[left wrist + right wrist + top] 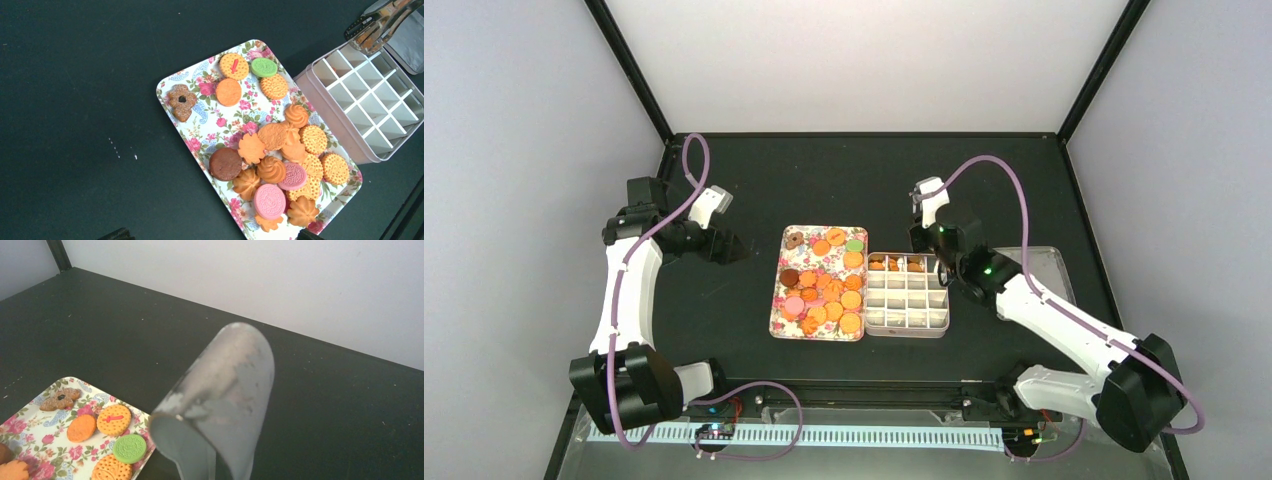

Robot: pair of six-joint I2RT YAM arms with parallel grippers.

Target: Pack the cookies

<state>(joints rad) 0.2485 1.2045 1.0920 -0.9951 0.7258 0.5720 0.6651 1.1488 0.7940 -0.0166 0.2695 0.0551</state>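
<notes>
Most cookies (272,150) are heaped on a flowered tray (200,127) on the black table (824,180). A few are seen in the far compartments of the divided box (330,110) touching it. Metal tongs (220,400) are gripped by the right fingers (944,265) above that box. The left fingers (116,234) are spread wide, holding nothing.

Cookies (834,310) lie on the tray (776,300), left of the box (908,300).

A flowered tray (775,320) piled with cookies (834,297) sits mid-desk (724,325), with a divided box (908,302) touching its right side. The right gripper (940,264) hangs over the box's far corner. The left gripper (727,246) is well off left.
</notes>
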